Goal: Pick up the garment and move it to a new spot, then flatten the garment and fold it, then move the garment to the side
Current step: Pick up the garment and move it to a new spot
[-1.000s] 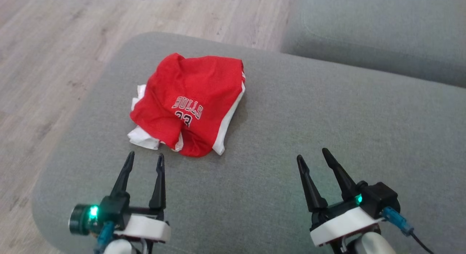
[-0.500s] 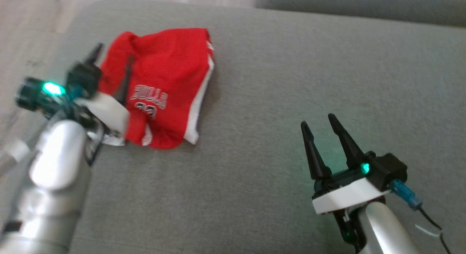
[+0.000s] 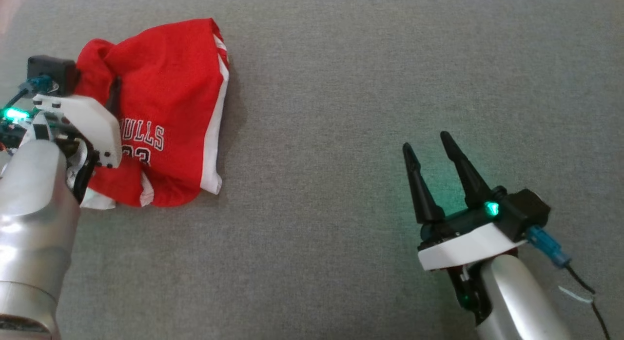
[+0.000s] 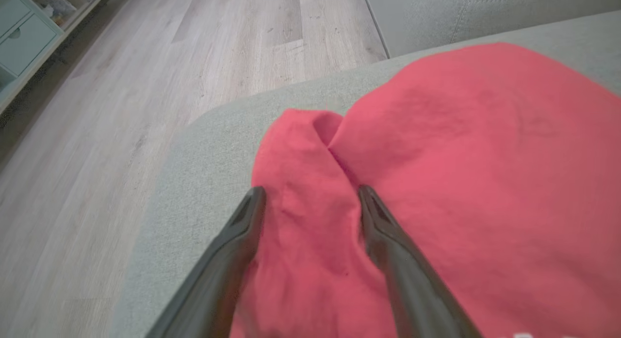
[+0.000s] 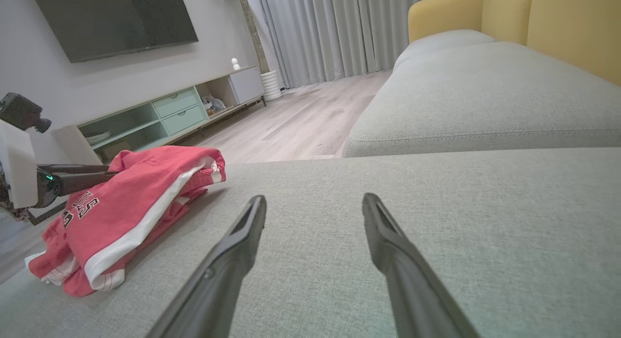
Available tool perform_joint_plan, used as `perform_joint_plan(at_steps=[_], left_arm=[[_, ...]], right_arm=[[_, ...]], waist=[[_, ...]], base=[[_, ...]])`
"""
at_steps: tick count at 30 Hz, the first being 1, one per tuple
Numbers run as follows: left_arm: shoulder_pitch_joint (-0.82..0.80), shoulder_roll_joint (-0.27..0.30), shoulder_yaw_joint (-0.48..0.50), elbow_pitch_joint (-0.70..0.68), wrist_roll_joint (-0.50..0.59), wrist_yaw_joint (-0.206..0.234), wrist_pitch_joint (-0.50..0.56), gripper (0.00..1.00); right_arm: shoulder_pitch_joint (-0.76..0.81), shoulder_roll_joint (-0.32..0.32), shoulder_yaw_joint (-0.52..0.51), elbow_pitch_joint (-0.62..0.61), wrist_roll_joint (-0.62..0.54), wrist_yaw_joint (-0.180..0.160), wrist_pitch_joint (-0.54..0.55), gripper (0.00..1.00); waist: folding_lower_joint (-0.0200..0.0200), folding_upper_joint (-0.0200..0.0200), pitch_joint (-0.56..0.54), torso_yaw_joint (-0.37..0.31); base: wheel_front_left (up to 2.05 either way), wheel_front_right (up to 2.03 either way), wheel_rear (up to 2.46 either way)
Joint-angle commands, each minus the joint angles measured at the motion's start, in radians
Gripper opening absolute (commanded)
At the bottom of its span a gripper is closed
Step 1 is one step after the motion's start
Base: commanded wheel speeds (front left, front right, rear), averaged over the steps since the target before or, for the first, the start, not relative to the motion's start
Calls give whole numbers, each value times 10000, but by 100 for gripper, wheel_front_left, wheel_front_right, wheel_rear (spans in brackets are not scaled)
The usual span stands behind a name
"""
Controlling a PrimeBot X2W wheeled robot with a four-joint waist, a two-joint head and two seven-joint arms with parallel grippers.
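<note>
The garment [image 3: 165,101] is a crumpled red jersey with white trim and white lettering, lying on the grey sofa cushion [image 3: 341,86] at the left. My left gripper [image 3: 97,76] is over its left part, open. In the left wrist view a raised red fold of the garment [image 4: 461,158] sits between the two spread fingers of the left gripper [image 4: 310,190], which are not pinching it. My right gripper [image 3: 424,141] hovers open and empty over bare cushion far to the right. In the right wrist view the garment [image 5: 131,202] lies left of the right gripper [image 5: 314,198].
The cushion's rounded edge [image 4: 194,149] runs just left of the garment, with wooden floor [image 4: 121,110] beyond it. A second grey sofa seat [image 5: 475,95] with a yellow backrest [image 5: 558,27] lies ahead on the right. A low cabinet [image 5: 170,115] stands against the far wall.
The head camera has tilted down and shifted. My left arm has reached forward from the cushion's front onto the garment's left part. The right gripper has moved a little, still open. The garment lies where it was.
</note>
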Motion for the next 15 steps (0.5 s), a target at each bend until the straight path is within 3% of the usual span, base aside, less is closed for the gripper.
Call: perform_joint_plan(at_steps=[1, 2, 3, 10, 15], left_arm=[[-533, 563, 200, -123, -100, 19, -47, 100], [-554, 528, 112, 4, -246, 19, -50, 78], [-561, 467, -24, 86, -381, 19, -59, 0], [-669, 493, -663, 29, -1011, 18, -1633, 0], [-889, 272, -823, -895, -1585, 18, -2847, 0]], right_arm=[[-230, -16, 147, -326, 42, -7, -107, 100], [-202, -16, 61, -317, 245, -7, -107, 100], [-187, -16, -26, -319, 371, -7, -107, 100], [-214, -16, 4, -276, 444, -7, -107, 100], [-52, -16, -84, -178, 463, -7, -107, 100]], waist=[[-2, 0, 12, -33], [-2, 0, -5, -36], [-2, 0, -30, -19], [-2, 0, -375, -43], [-2, 0, -759, -13]], base=[[0, 0, 0], [0, 0, 0], [0, 0, 0], [0, 0, 0], [0, 0, 0]])
